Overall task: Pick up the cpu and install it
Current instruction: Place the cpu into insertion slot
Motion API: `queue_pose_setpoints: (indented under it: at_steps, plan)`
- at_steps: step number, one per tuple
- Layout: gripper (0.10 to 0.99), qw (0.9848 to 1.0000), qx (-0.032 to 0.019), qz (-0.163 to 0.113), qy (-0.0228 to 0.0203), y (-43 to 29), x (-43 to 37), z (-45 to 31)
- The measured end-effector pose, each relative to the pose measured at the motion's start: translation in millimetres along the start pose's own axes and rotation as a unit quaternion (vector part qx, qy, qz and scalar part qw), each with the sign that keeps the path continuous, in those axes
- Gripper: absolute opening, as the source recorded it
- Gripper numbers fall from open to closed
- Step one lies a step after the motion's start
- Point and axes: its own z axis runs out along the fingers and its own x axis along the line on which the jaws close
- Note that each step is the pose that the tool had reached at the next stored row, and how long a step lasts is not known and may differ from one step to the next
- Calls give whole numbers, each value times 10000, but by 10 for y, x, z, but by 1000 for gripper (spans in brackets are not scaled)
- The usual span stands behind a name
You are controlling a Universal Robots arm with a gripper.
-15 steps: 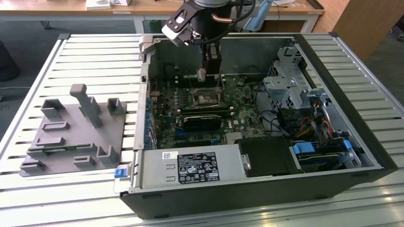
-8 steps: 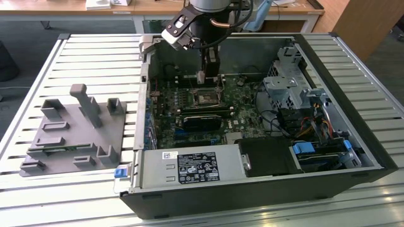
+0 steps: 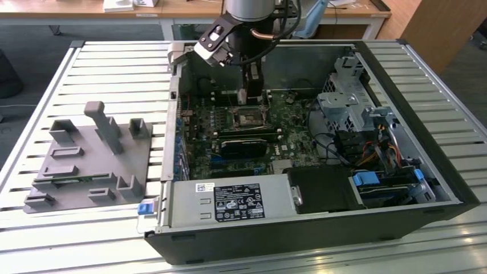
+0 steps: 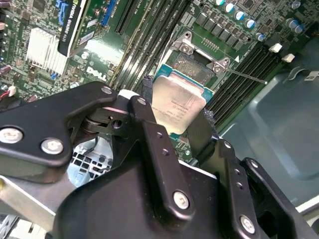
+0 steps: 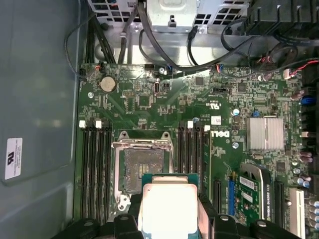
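Observation:
My gripper (image 3: 254, 96) hangs inside the open computer case, just above the motherboard. It is shut on the cpu (image 4: 174, 97), a thin square chip with a silvery top that sits flat between the two black fingers (image 4: 145, 112). In the first wrist view the cpu (image 5: 167, 199) hovers beside the open black socket (image 5: 143, 167), overlapping the socket's edge. The socket (image 3: 247, 118) has its metal frame lifted, and its contact field (image 4: 192, 67) lies bare beyond the chip.
The case (image 3: 426, 142) lies open on a slatted metal table. Memory slots (image 5: 94, 169) flank the socket. A graphics card (image 3: 243, 147), power supply (image 3: 228, 202), drive cage (image 3: 346, 108) and cables (image 5: 164, 45) crowd the inside. A grey fixture (image 3: 84, 165) holding a green memory stick sits at the exterior view's left.

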Motion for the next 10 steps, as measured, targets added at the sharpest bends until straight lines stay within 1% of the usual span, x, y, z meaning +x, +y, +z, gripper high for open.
queue_pose_setpoints:
  at_steps: [6, 10]
  plan:
    - [525, 10000, 0, 0, 1, -7, 9, 107]
    - [525, 10000, 0, 1, 0, -15, 10, 154]
